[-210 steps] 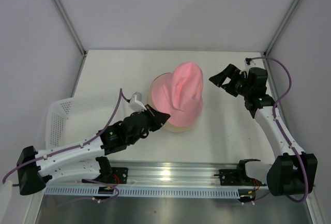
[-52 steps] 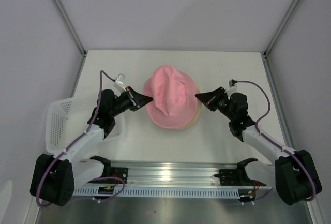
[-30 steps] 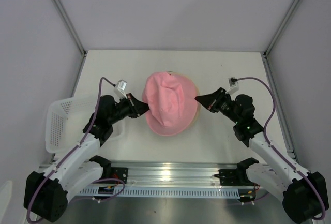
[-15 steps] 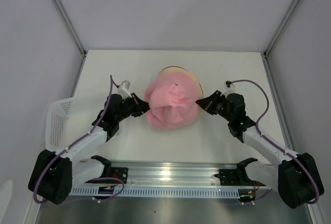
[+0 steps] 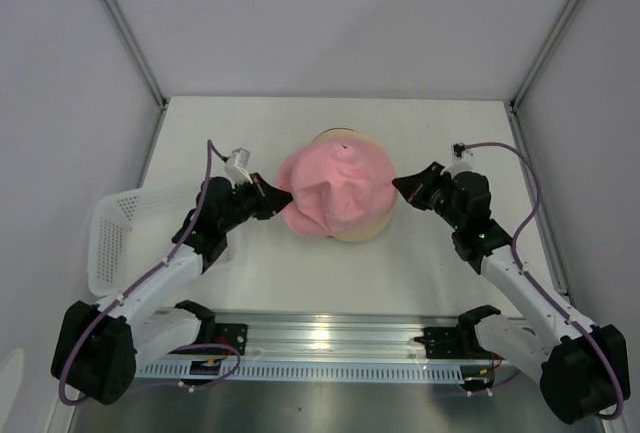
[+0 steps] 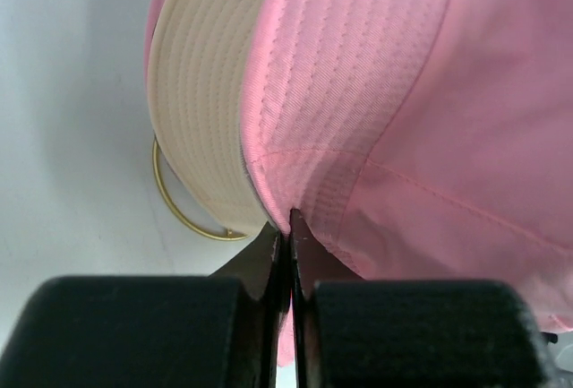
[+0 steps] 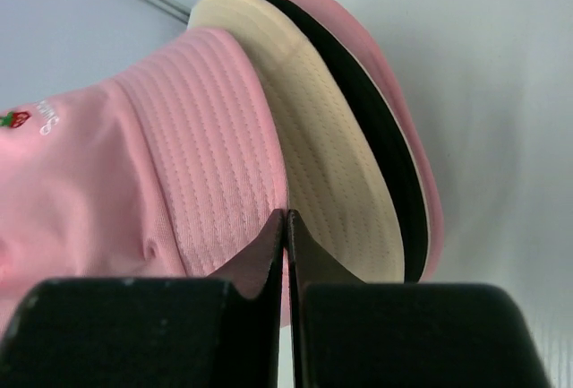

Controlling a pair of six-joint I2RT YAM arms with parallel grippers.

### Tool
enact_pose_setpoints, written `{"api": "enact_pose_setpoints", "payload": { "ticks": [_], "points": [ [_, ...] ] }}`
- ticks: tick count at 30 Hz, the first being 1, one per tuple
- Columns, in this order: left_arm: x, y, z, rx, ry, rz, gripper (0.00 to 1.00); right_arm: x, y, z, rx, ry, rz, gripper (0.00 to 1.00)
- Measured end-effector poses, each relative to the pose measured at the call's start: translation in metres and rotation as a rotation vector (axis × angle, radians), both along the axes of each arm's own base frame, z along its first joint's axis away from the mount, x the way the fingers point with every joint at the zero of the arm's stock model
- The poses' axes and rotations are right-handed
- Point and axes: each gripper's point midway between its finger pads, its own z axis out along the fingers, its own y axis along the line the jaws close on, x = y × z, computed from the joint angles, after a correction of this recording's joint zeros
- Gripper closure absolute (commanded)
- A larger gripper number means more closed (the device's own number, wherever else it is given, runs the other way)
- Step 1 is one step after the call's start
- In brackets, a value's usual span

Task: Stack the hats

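1. The left end effector (image 5: pixel 281 196) and right end effector (image 5: pixel 400 184) each pinch the brim of the pink hat (image 5: pixel 335 198); it sits crumpled on the beige hat (image 5: pixel 345 137).
2. Uneven release could probably leave it askew; pulling may drag the pile.

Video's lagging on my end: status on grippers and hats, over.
Left gripper and right gripper both shut on top pink hat, at brim. Hat draped off-centre over beige hat. White basket off left, nothing blocking.

Left fingers (image 6: pixel 255 267), right fingers (image 7: pixel 264 258) — both closed
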Motion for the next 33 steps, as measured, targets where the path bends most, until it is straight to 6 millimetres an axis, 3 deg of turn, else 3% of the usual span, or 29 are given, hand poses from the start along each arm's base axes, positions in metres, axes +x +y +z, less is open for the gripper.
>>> {"api": "enact_pose_setpoints", "payload": {
  "ticks": [4,11,17,21,23,25,26,27,30,33],
  "points": [
    [0.013,-0.004,0.01,0.013,-0.032,-0.006,0.98,0.007,-0.004,0.012,-0.024,-0.038,-0.019,1.0],
    [0.033,-0.024,-0.027,0.04,0.042,-0.039,0.99,0.021,-0.009,-0.035,-0.064,0.07,-0.043,1.0],
    [0.042,-0.042,-0.033,0.037,0.023,-0.064,0.97,0.034,-0.014,-0.045,-0.058,0.071,-0.058,1.0],
    [0.047,-0.045,-0.033,0.043,0.015,-0.061,0.77,0.042,-0.018,-0.048,-0.054,0.071,-0.062,1.0],
    [0.049,-0.042,-0.036,0.065,0.019,-0.052,0.54,0.044,-0.02,-0.047,-0.057,0.068,-0.064,1.0],
    [0.049,-0.037,-0.041,0.103,0.025,-0.035,0.37,0.046,-0.023,-0.044,-0.068,0.06,-0.063,1.0],
    [0.048,-0.033,-0.045,0.125,0.034,-0.027,0.21,0.047,-0.024,-0.043,-0.072,0.059,-0.065,1.0],
    [0.046,-0.029,-0.048,0.151,0.04,-0.02,0.17,0.047,-0.026,-0.042,-0.077,0.058,-0.066,1.0],
    [0.044,-0.019,-0.044,0.203,0.047,0.006,0.16,0.05,-0.03,-0.038,-0.093,0.057,-0.067,1.0],
    [0.052,-0.015,-0.017,0.225,-0.011,0.025,0.16,0.055,-0.032,-0.034,-0.112,0.06,-0.064,1.0]
  ]
}}
